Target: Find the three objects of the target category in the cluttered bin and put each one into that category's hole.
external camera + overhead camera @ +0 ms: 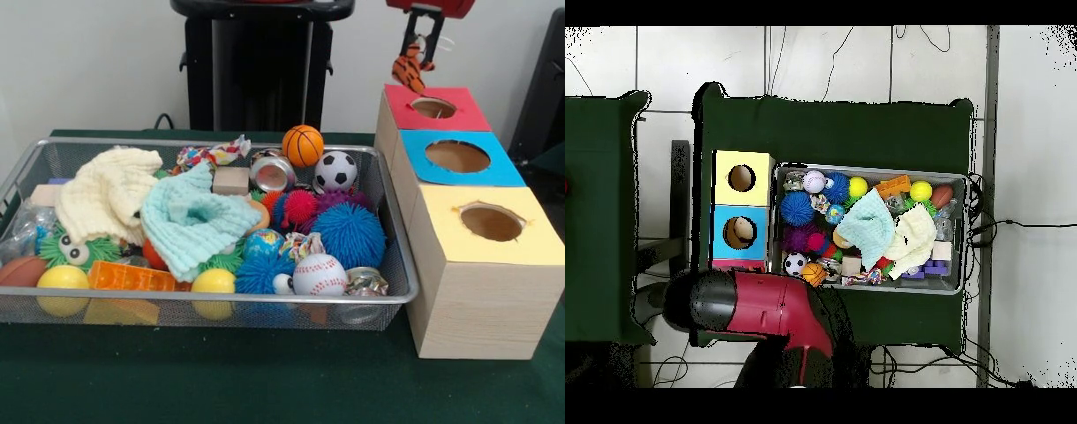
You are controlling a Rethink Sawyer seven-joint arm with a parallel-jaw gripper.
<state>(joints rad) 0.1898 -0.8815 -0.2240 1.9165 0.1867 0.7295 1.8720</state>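
Table (265,380): dark green cloth over the whole top, with everything set toward the middle and the robot's side.
Arm (760,305): red and black, reaching out from the robot's edge; from above it covers most of the red box.
Bin (402,291): wire basket along the middle of the table, heaped with balls, spiky rubber toys, two knitted cloths, crushed cans and blocks.
Boxes: three pale wooden ones in a row just beside the bin's end, yellow (494,256) nearest the camera's edge, blue (459,159) between, red at the robot's edge.
Hole (433,108): round cut in the red top, at the table corner nearest the robot.
Gripper (422,49): hanging right above the red box, its fingers pinched on a tiger toy (408,69).
Tiger toy: small, orange with black stripes, dangling just over the hole's rim, not yet inside.
Step in hand: I'd say delivery of one target object, at the drop stage.
Next move: probably shift the toy squarely over the opening, then let go so it falls through without catching the paper edge.
Remaining: can't tell how many are already in.
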